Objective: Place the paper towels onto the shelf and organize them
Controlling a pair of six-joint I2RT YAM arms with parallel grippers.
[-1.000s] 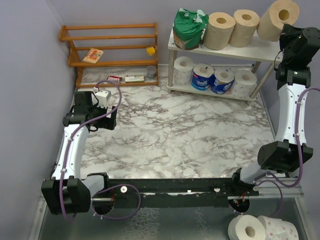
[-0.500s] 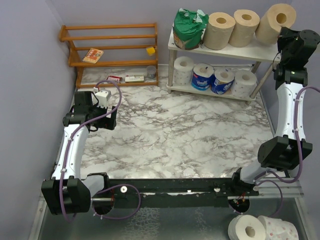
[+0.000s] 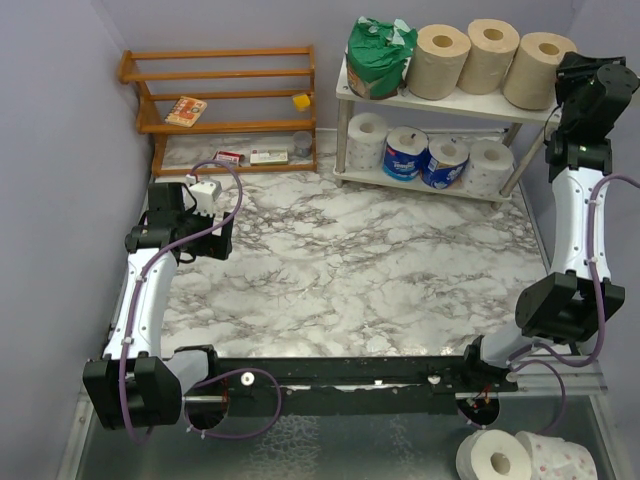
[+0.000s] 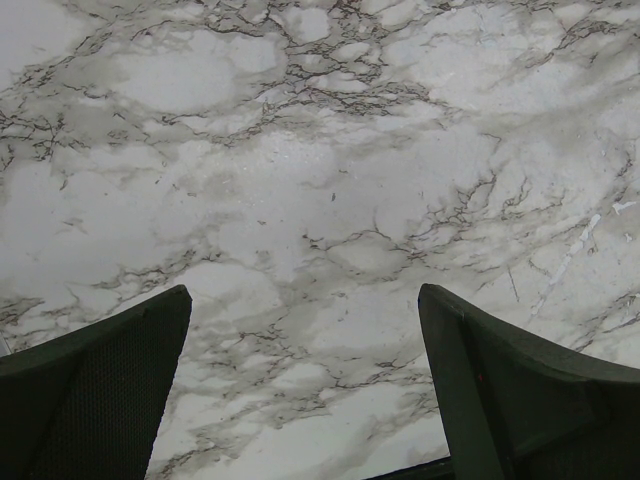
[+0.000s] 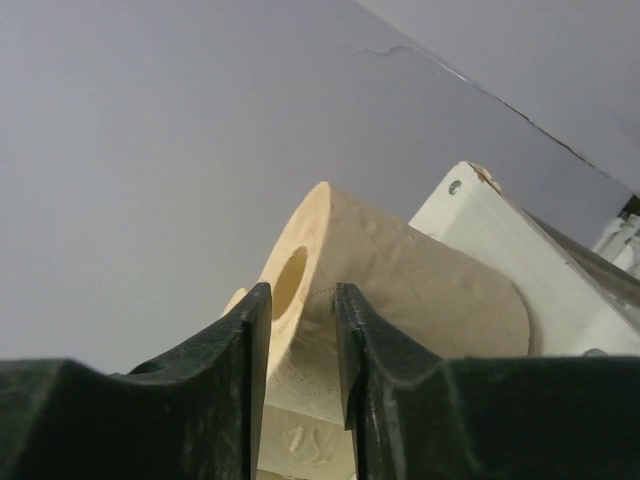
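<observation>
The white two-tier shelf [image 3: 480,101] stands at the back right. Its top board holds a green-wrapped pack [image 3: 378,45] and three tan rolls [image 3: 441,60]. My right gripper [image 3: 570,75] is opening on the rim of the rightmost tan roll [image 3: 538,68], which stands at the board's right end. In the right wrist view the fingers [image 5: 302,300] stand apart around this roll's wall [image 5: 420,290] beside the shelf edge [image 5: 500,225]. The lower tier holds a white roll [image 3: 367,140], two blue-wrapped rolls [image 3: 405,152] and another white roll [image 3: 489,165]. My left gripper [image 3: 208,243] is open and empty over the marble [image 4: 300,330].
An orange-brown wooden rack [image 3: 220,95] with small items stands at the back left. A white roll [image 3: 494,457] and a pink-dotted roll [image 3: 557,456] lie below the table's near right edge. Purple walls close in on the left and behind.
My right gripper has lowered the tan roll from a raised, tilted pose down onto the right end of the shelf's top board. The left arm has not moved.
</observation>
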